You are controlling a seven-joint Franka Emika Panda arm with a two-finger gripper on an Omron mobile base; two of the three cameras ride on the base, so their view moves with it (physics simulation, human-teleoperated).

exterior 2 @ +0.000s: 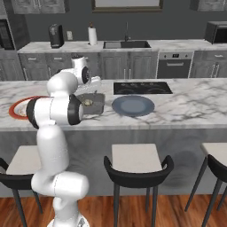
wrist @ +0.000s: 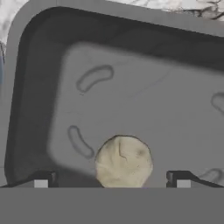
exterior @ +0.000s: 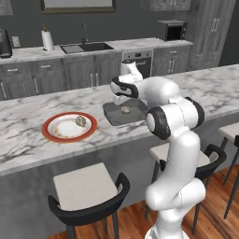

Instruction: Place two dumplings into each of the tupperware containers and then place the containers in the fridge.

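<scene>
I count one pale beige dumpling (wrist: 124,161) lying in the shallow grey plastic tub (wrist: 39,87), between my spread gripper (wrist: 111,180) fingertips; a second dumpling (exterior: 80,121) sits on the red-rimmed white plate (exterior: 49,133).

A red-rimmed white plate (exterior: 69,127) sits near the marble counter's (exterior: 28,121) front edge. A round blue-grey plate (exterior 2: 133,106) lies by the black cooktop (exterior 2: 142,88). Stools (exterior 2: 136,164) line the front; paper towel roll (exterior: 47,40) stands beside the sink (exterior: 87,47)
</scene>
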